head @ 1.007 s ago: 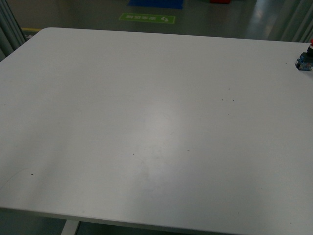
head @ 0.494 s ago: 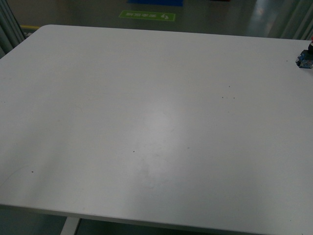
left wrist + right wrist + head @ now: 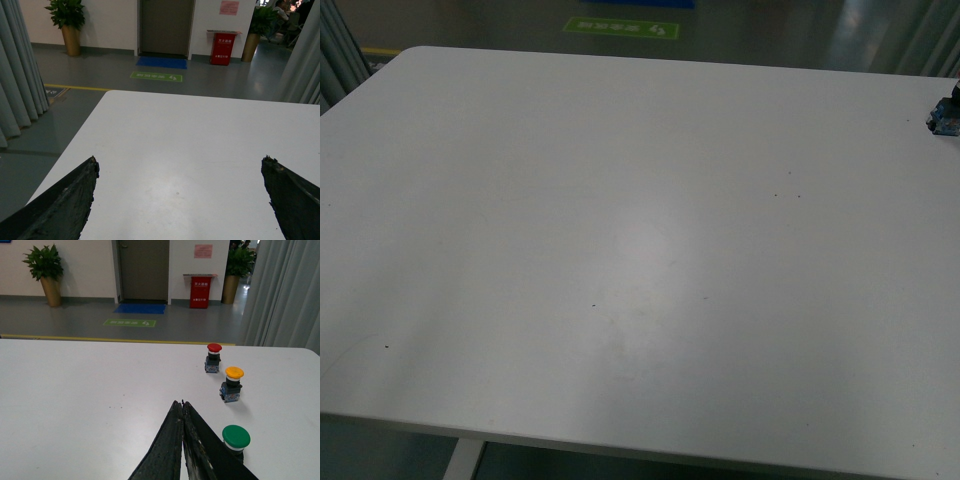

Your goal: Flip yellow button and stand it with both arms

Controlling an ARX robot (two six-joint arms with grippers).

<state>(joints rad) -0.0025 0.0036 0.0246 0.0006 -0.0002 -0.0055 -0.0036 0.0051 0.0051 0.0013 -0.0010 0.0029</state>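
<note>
While the yellow button (image 3: 233, 384) already stands cap-up near the table's (image 3: 620, 250) right edge, between a red button (image 3: 213, 358) and a green button (image 3: 235, 440), the task looks finished or unstarted: left gripper (image 3: 180, 200) gapes, right gripper (image 3: 182, 412) pinches empty.

The tabletop (image 3: 75, 390) is showing plain white, with a few dark specks. The yellow button (image 3: 232, 384) is wearing a yellow-orange cap over a black-and-blue body. Beside it, the red button (image 3: 213, 358) is showing a red cap, and the green button (image 3: 236, 439) a green one. Both tools (image 3: 182, 407) (image 3: 177, 172) are looking black.
</note>
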